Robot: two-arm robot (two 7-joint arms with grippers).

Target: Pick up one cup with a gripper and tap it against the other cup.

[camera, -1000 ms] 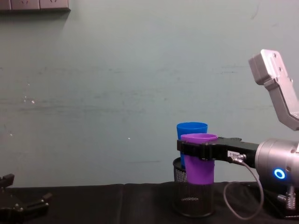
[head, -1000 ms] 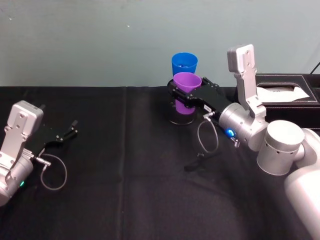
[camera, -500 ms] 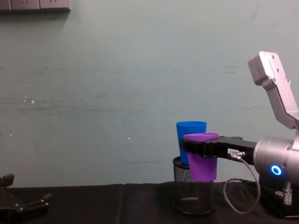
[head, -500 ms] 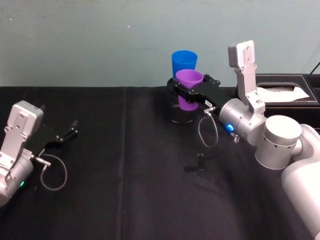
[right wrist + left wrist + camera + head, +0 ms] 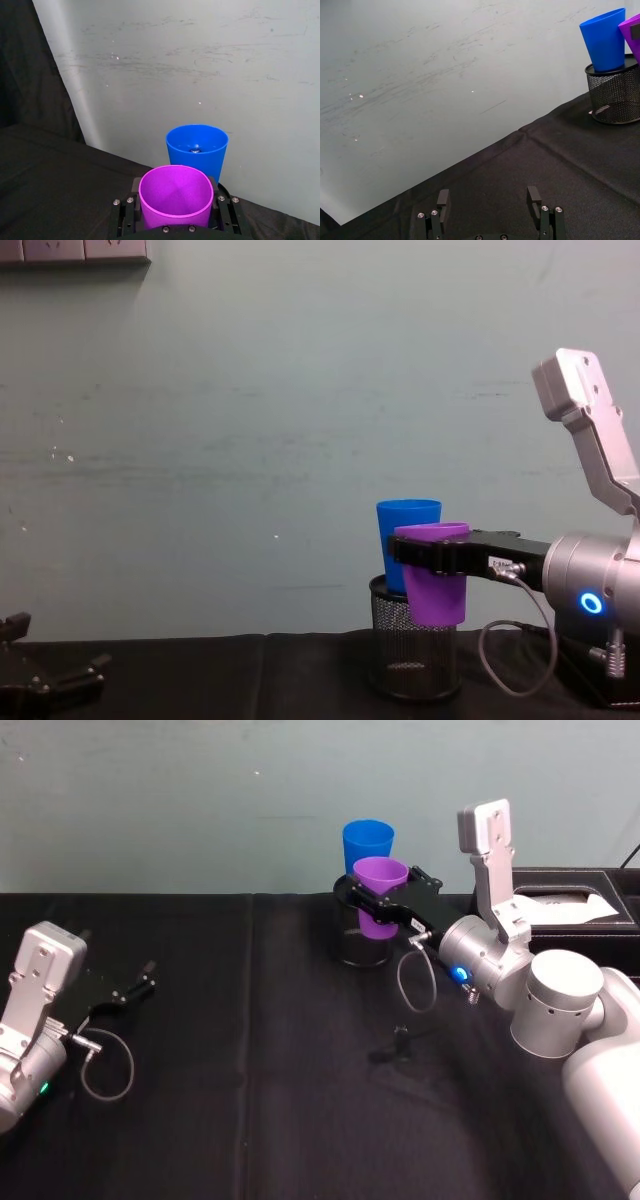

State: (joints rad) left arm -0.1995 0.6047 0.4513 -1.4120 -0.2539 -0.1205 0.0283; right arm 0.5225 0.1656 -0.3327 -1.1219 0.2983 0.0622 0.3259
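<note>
My right gripper (image 5: 380, 906) is shut on the purple cup (image 5: 379, 878) and holds it in the air, slightly tilted, just in front of the blue cup (image 5: 368, 844). The blue cup stands upright on a black mesh holder (image 5: 358, 946). From the side, the purple cup (image 5: 434, 586) overlaps the blue cup (image 5: 406, 532), and its base hangs before the holder's (image 5: 414, 662) upper part. I cannot tell whether the two cups touch. The right wrist view looks down into the purple cup (image 5: 175, 192), with the blue cup (image 5: 196, 149) right behind it. My left gripper (image 5: 140, 983) rests open at the far left.
A black tissue box (image 5: 566, 900) stands at the back right, behind my right arm. A loose cable (image 5: 415, 988) hangs from the right wrist over the black tablecloth. The wall rises close behind the cups.
My right gripper has moved the purple cup slightly to the right. The cup now tilts a little. The left arm has not moved.
</note>
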